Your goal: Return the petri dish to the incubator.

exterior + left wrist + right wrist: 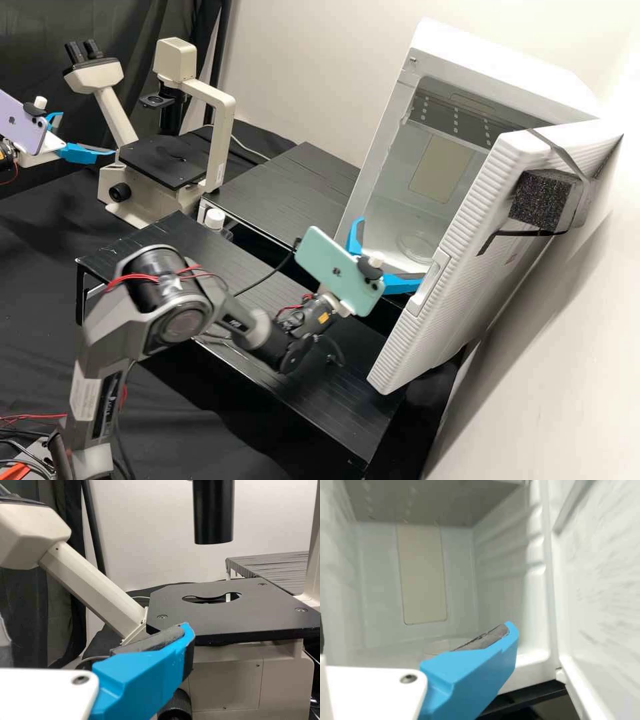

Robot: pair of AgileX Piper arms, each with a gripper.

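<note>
Petri dish [417, 247] sits inside the incubator [490, 60], seemingly where it belongs; the right hand [391, 249] gapes empty by the doorway, likely to clear it; the left hand [87, 133], well outside, gapes too.

Laboratory, identified by one beige inverted microscope [222, 127] with twin eyepieces [81, 51] and flat black stage [163, 162], plus one white incubator [480, 57], door [460, 233] open, clear round petri dish [415, 247] on its floor.
</note>
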